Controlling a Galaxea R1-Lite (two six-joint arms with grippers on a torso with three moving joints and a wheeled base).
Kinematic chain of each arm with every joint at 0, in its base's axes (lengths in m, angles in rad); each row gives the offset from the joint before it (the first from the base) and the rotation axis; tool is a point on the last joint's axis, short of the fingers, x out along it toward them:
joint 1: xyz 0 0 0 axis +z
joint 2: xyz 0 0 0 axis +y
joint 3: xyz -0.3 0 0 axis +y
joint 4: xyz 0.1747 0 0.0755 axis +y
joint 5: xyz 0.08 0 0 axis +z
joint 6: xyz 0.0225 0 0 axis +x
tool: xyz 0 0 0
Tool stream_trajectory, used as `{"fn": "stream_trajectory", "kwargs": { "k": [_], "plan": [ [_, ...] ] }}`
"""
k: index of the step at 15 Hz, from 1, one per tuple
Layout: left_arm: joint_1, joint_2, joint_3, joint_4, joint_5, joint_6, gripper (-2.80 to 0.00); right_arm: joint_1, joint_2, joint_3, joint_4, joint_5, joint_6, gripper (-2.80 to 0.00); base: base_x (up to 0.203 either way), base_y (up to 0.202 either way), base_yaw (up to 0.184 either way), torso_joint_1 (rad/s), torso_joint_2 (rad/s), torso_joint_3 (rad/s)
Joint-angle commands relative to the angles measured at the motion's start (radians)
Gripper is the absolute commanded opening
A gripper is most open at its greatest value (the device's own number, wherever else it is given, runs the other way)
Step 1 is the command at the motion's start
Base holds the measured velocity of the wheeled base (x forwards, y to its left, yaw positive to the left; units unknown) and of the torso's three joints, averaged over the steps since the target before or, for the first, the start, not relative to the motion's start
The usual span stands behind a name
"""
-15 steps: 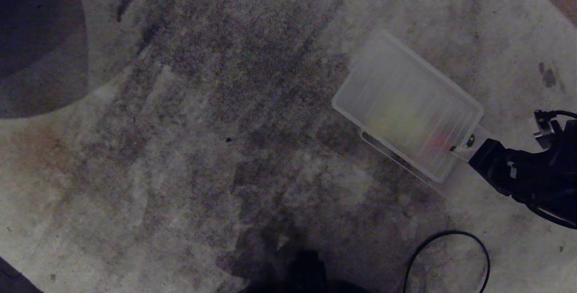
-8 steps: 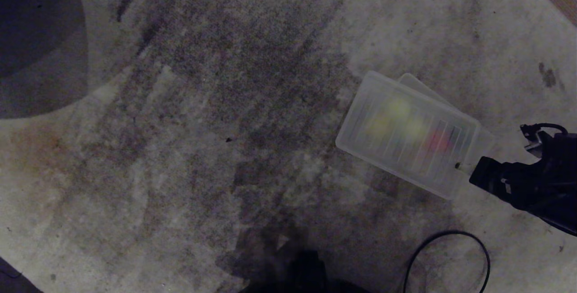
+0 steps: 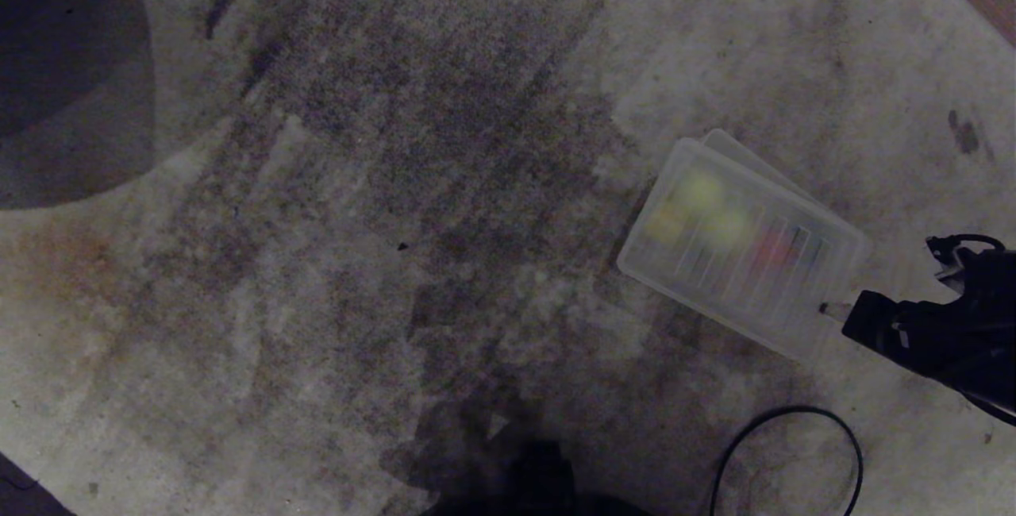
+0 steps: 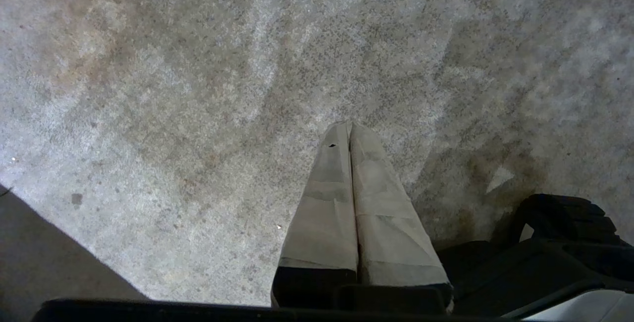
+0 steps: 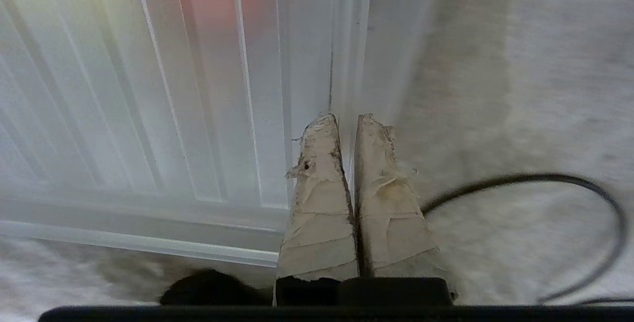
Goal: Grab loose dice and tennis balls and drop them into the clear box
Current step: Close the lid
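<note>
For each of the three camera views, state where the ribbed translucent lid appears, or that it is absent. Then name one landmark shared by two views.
Head view: the ribbed lid lies right of centre over the clear box, its corner pinched by the right gripper.
Left wrist view: not in it; only carpet and the left gripper.
Right wrist view: it fills the upper left, with the gripper at its edge.
Shared landmark: the black cable loop.

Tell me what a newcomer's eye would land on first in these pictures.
The ribbed translucent lid stands out first, lying over the clear box at the right of the stained grey carpet, with blurred yellow-green and red shapes showing through it. Next is the right gripper, shut on the lid's near edge, with a black cable looped on the carpet close by. The left gripper hangs shut over bare carpet.
</note>
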Motion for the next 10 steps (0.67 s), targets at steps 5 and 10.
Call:
{"fn": "stream_trajectory", "kwargs": {
  "k": [5,10],
  "plan": [
    [0.0,0.001,0.002,0.0,0.001,-0.001,-2.8,-0.063,0.043,0.005,0.011,0.006,-0.075,-2.8,0.0,0.0,0.0,0.0,0.0,0.0],
    [0.0,0.001,0.002,0.0,0.001,-0.001,-2.8,-0.083,0.043,-0.015,0.003,0.022,-0.07,-2.8,0.0,0.0,0.0,0.0,0.0,0.0]
  ]
}}
